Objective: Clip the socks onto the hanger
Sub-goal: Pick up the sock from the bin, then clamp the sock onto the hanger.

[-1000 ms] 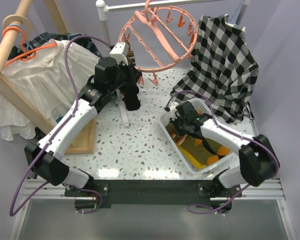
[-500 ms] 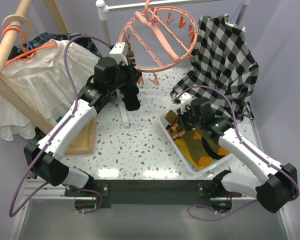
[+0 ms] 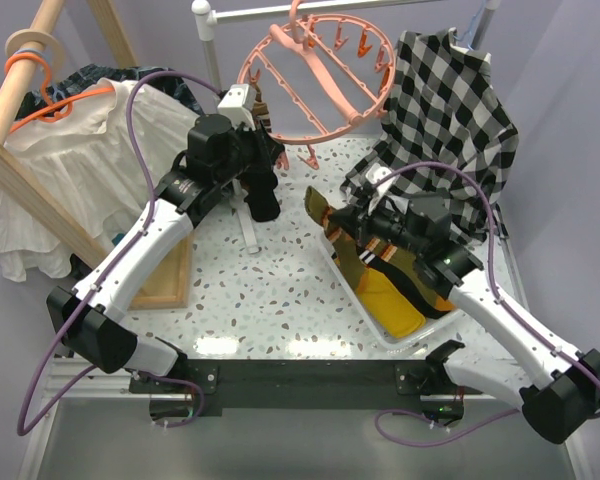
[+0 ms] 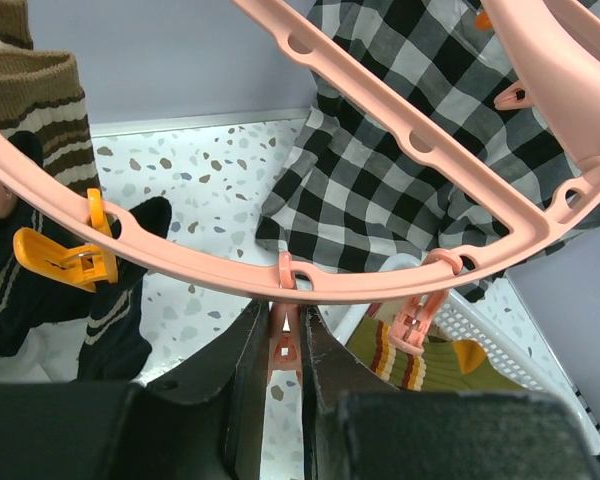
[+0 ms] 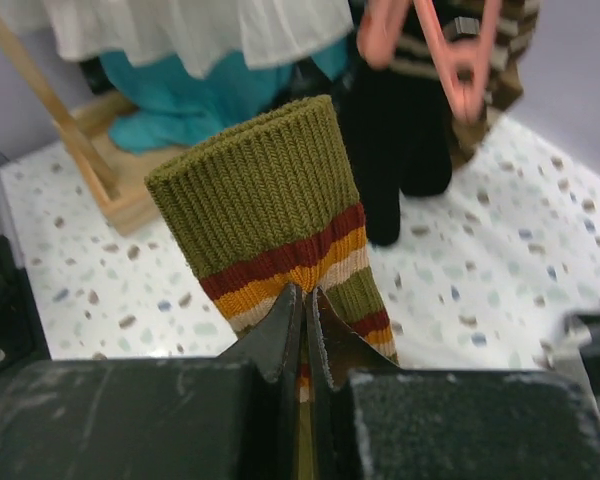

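Note:
The salmon-pink ring hanger [image 3: 315, 75] hangs tilted at the back, its rim crossing the left wrist view [image 4: 380, 110]. My left gripper [image 3: 263, 172] is shut on a pink clip [image 4: 283, 340] under the rim. A brown striped sock [image 4: 40, 110] and a black sock [image 3: 263, 200] hang clipped at the ring's left. My right gripper [image 3: 355, 222] is shut on an olive sock with red, orange and cream stripes [image 5: 270, 220], holding it above the basket's left end [image 3: 325, 210]. More socks, olive and yellow [image 3: 395, 295], lie in the basket.
A white plastic basket [image 3: 352, 285] sits at the right on the speckled table. The black-and-white checked shirt [image 3: 445, 130] hangs behind it. An orange coat hanger with a white blouse [image 3: 70, 160] hangs on a wooden rack [image 3: 40, 190] at the left.
My right gripper has risen out of the basket and swung left, lifting the olive sock with it. The left arm has not moved.

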Controlling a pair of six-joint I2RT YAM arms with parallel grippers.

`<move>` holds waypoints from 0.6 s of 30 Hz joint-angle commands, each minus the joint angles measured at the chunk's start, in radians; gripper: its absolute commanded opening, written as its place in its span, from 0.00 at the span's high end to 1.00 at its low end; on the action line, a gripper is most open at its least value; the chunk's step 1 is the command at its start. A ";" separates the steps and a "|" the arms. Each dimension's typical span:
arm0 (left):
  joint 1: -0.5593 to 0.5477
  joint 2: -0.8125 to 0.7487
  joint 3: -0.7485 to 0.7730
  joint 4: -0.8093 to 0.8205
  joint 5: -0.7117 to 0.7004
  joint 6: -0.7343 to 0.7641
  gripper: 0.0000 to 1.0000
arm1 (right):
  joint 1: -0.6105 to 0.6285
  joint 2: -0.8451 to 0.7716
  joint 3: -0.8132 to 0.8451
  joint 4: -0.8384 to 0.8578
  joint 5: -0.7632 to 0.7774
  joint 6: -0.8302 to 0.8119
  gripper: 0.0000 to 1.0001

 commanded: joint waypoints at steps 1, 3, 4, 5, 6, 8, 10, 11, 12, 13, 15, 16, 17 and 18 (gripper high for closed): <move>-0.001 -0.035 0.037 0.024 0.017 -0.024 0.90 | -0.002 0.047 0.106 0.300 -0.158 0.103 1.00; -0.003 -0.036 0.034 0.027 0.020 -0.027 0.90 | -0.001 0.082 0.160 0.336 -0.212 0.139 1.00; -0.003 -0.035 0.035 0.030 0.020 -0.029 0.90 | 0.002 0.094 0.180 0.353 -0.229 0.145 1.00; -0.001 -0.035 0.034 0.030 0.023 -0.031 0.90 | 0.004 0.102 0.207 0.368 -0.244 0.163 1.00; -0.003 -0.036 0.034 0.031 0.023 -0.034 0.90 | 0.005 0.110 0.213 0.393 -0.249 0.178 1.00; -0.001 -0.035 0.032 0.031 0.025 -0.038 0.91 | 0.007 0.119 0.223 0.480 -0.255 0.227 1.00; -0.003 -0.038 0.032 0.033 0.025 -0.040 0.91 | 0.010 0.133 0.223 0.538 -0.260 0.251 1.00; -0.003 -0.036 0.032 0.036 0.025 -0.041 0.91 | 0.013 0.142 0.217 0.549 -0.258 0.264 1.00; -0.003 -0.038 0.035 0.036 0.025 -0.041 0.91 | 0.016 0.148 0.210 0.557 -0.257 0.269 1.00; -0.003 -0.036 0.034 0.036 0.025 -0.044 0.91 | 0.019 0.163 0.201 0.569 -0.255 0.275 1.00; -0.003 -0.036 0.034 0.037 0.023 -0.046 0.91 | 0.033 0.173 0.161 0.582 -0.235 0.281 1.00; -0.001 -0.036 0.032 0.036 0.023 -0.049 0.91 | 0.039 0.183 0.146 0.583 -0.228 0.278 1.00; -0.001 -0.036 0.034 0.037 0.025 -0.050 0.91 | 0.041 0.188 0.114 0.589 -0.223 0.277 1.00; -0.003 -0.036 0.034 0.037 0.023 -0.052 0.91 | 0.045 0.196 0.097 0.597 -0.214 0.281 1.00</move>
